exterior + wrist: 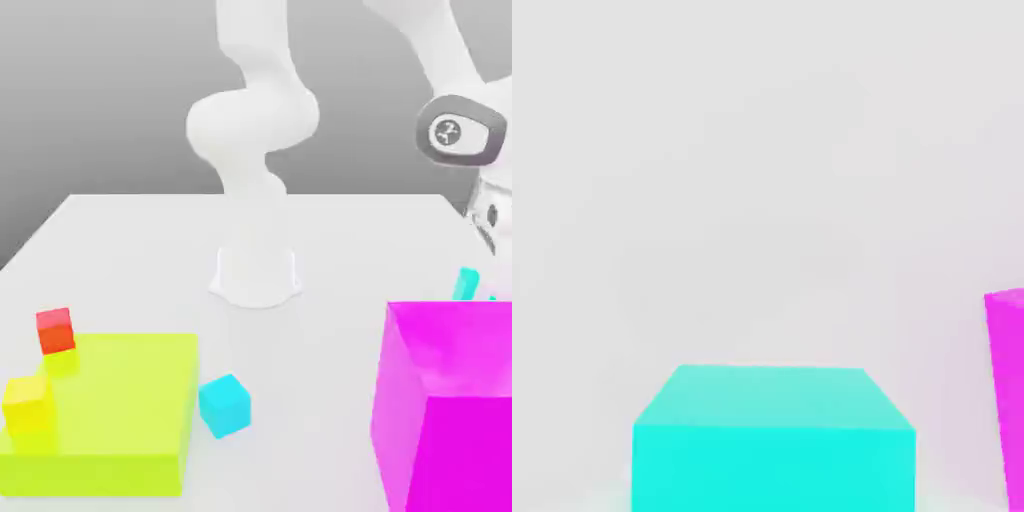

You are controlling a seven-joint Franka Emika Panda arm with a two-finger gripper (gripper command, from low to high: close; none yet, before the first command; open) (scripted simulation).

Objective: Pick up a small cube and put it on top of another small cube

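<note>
- I had the tool (486,270) low by the worktop's (310,350) right edge in the exterior view, partly behind the magenta block (465,450).
- The cyan piece (467,284) showed right beside it, cut off by that block; I took it for the small cube to be lifted, and the hand view had a cyan cube very close too.
- Whether the tool was grasping that cube or had it released, I couldn't tell from my feeds.
- The other cube (225,406) sat on the worktop toward the near edge, just beside the green block (120,395), a corner turned my way.
- What the next move turned on, as I judged it: from the tool, that second cube lay toward the exterior view's left and the near edge, well apart.
- The magenta block stood close to that line, so I wanted a clear lift before any sideways travel, or I risked clipping its top.
- The stack wasn't made; I reckoned I was at the picking stage, with a turn to match the lower cube's faces likely needed later.
</note>
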